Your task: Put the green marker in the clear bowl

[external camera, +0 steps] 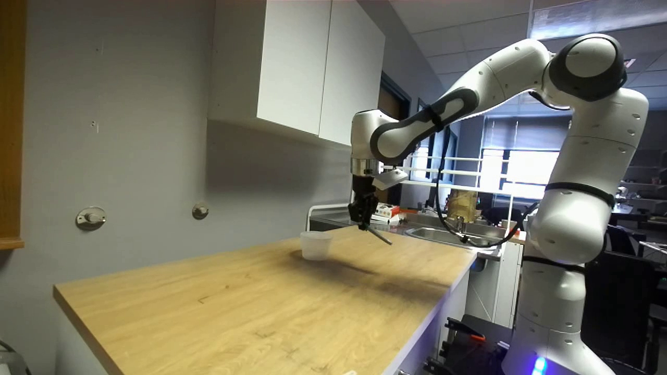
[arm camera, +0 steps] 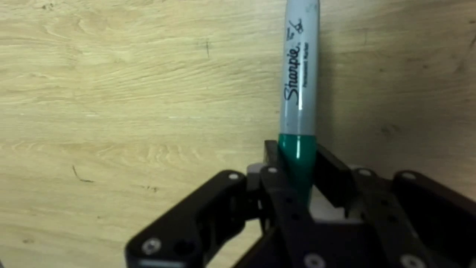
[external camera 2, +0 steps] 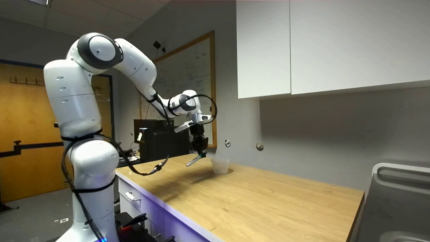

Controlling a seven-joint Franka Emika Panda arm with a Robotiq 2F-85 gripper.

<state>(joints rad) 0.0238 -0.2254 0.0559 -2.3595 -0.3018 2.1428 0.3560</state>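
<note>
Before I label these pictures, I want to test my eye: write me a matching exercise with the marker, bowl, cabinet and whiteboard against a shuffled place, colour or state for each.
Things
1. Green marker
2. Clear bowl
3. White cabinet
4. Whiteboard

Places, colours, states
A. Closed, mounted up high
B. Framed in brown
C. Clamped between the jaws
D. Standing on the wooden counter

Pairs: 1-C; 2-D; 3-A; 4-B

Green and grey marker (arm camera: pixel 300 82), black tool (arm camera: pixel 297 150), whitish bowl (external camera: pixel 315 247)
</note>
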